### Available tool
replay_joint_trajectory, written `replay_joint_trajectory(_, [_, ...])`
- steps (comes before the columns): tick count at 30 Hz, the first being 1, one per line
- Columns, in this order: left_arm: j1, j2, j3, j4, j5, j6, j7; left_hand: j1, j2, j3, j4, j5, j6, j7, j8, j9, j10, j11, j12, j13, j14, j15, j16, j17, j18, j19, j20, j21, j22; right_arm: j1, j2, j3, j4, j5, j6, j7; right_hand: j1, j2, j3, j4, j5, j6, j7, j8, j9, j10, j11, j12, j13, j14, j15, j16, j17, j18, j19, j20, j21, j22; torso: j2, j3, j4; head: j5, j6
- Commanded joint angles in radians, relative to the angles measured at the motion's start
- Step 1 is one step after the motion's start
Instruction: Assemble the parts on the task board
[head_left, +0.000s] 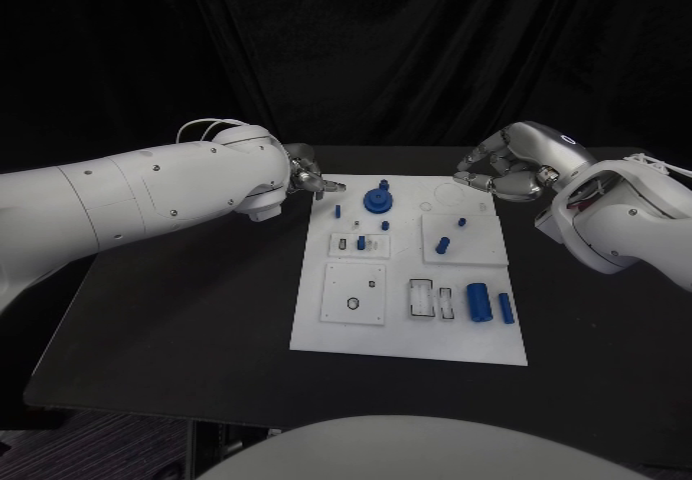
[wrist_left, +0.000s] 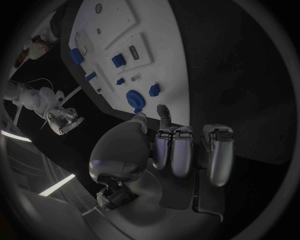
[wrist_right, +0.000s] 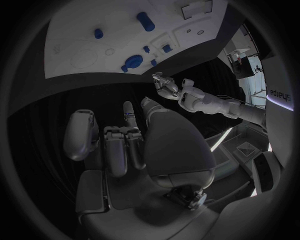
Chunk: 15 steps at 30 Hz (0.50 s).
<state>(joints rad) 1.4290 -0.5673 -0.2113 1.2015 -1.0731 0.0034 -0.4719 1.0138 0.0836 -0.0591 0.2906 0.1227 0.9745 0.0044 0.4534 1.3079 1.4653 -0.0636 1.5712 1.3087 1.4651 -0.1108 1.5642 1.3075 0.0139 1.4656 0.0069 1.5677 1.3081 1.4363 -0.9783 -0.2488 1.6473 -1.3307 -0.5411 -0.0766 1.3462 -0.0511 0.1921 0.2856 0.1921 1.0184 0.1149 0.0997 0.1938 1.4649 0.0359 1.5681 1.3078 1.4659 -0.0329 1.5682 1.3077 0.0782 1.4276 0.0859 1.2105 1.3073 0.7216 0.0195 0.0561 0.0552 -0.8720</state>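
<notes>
The task board (head_left: 408, 300) lies mid-counter (head_left: 188, 330), between both hands. The left hand (head_left: 306, 176) and right hand (head_left: 498, 170), fingers curled, hold nothing, beside its far corners.

Black table (head_left: 188, 330) — dark backdrop (head_left: 375, 70), perhaps cloth.

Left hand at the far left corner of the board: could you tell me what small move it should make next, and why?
Probably it should reach inward and down toward the large blue round part. The left hand hovers beside the task board at its far left corner, holding nothing, and that part stands close to it. The right hand also holds nothing.
</notes>
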Motion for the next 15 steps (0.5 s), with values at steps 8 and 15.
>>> replay_joint_trajectory(8, [-0.008,0.018,0.0,-0.027,-0.004,0.056,0.017,0.004,0.01,-0.014,-0.003,0.01,-0.018,0.01,-0.041,-0.006,0.105,0.009,0.0,0.262,0.106,0.008,0.007,0.263,-0.014,0.105,0.006,0.003,0.263,-0.002,0.002,0.001,0.0,-0.002,0.001,-0.02,0.008,0.007,0.005,-0.001,0.006,0.007,0.002,-0.005,-0.002,0.099,0.005,-0.003,0.257,0.105,0.008,0.003,0.263,-0.001,-0.006,-0.002,-0.006,0.162,-0.002,-0.0004,0.0,0.001,-0.001])
replay_joint_trajectory(15, [-0.014,0.029,0.0,-0.042,-0.004,0.068,0.024,0.013,0.016,-0.016,-0.003,0.026,-0.015,0.013,-0.063,-0.02,0.105,0.012,0.0,0.262,0.106,0.011,0.007,0.263,-0.014,0.105,0.009,0.003,0.263,-0.003,0.002,0.001,-0.001,-0.002,0.003,-0.02,0.009,0.007,0.006,-0.001,0.01,0.007,0.002,-0.005,-0.002,0.099,0.005,-0.003,0.257,0.105,0.008,0.003,0.263,-0.001,-0.006,-0.002,-0.006,0.162,-0.004,-0.0003,0.0002,0.002,-0.001])
